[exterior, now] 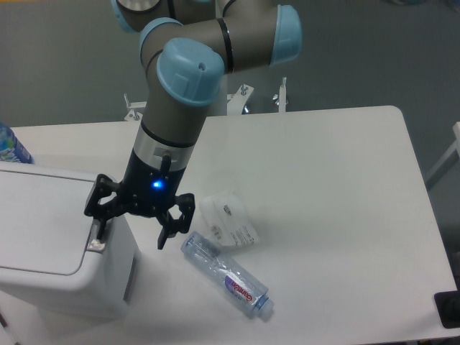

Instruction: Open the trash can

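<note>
The trash can [50, 244] is a big white boxy bin at the lower left, its flat lid down. My gripper [131, 233] hangs open over the bin's right edge. Its left finger [98, 226] points down onto the grey push tab [95, 245] at the lid's right end, touching or nearly touching it. The right finger [167, 231] hangs off the bin's side above the table. Nothing is held between the fingers.
A clear plastic bottle [226, 275] lies on the white table [330, 187] just right of the gripper, with a crumpled clear wrapper [228, 220] beside it. A blue-labelled bottle [10, 146] peeks in behind the bin at the far left.
</note>
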